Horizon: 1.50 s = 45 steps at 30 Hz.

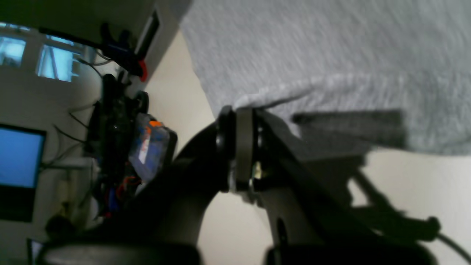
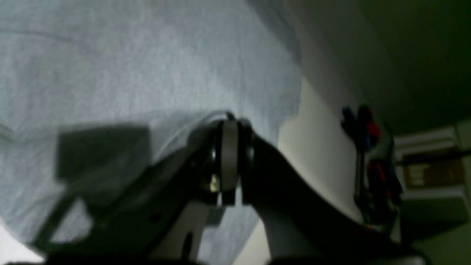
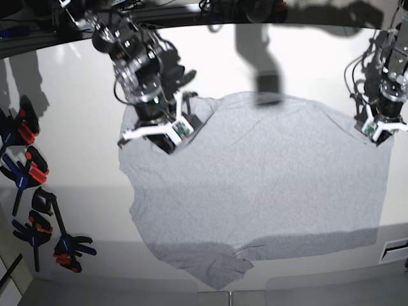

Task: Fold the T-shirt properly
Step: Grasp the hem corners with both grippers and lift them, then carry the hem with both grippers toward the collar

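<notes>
The light grey T-shirt lies spread flat on the white table, plain side up, with one sleeve bunched at the near edge. My right gripper is down on the shirt's far left corner. In the right wrist view its jaws are closed, with a thin edge of the T-shirt at the tips. My left gripper stands at the shirt's far right corner. In the left wrist view it is shut on a raised fold of the T-shirt.
Several black spring clamps with red and blue grips lie along the table's left edge, another near the front left. A dark marking sits at the front right. Cables and a blue screen stand beyond the table.
</notes>
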Each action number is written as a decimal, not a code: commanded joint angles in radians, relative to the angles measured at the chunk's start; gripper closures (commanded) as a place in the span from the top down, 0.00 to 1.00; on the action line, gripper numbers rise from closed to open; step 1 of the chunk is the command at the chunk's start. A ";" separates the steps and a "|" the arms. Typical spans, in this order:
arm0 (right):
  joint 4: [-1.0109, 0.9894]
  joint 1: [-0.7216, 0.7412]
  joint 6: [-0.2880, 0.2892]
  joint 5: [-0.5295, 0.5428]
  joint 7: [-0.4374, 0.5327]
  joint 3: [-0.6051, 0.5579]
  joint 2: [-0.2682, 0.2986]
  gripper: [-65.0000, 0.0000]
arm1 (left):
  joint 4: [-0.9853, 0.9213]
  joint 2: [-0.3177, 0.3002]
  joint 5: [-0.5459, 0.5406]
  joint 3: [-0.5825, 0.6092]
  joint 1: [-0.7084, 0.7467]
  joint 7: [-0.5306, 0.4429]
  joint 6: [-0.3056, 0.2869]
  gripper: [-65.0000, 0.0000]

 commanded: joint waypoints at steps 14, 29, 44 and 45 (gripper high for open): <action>-0.301 0.351 -0.013 0.030 0.025 0.006 -0.157 0.00 | -0.280 0.106 -0.061 -0.011 -0.203 -0.126 0.022 0.00; -0.763 0.535 -0.034 0.029 0.158 0.006 -0.299 0.00 | -0.505 0.185 -0.057 -0.011 -0.335 -0.252 -0.038 0.00; -0.803 0.605 -0.103 0.029 0.153 0.006 -0.302 0.00 | -0.561 0.188 -0.026 -0.011 -0.374 -0.304 -0.038 0.00; -0.803 0.605 -0.112 0.029 0.156 0.006 -0.302 0.00 | -0.561 0.188 0.005 -0.011 -0.374 -0.320 -0.038 0.00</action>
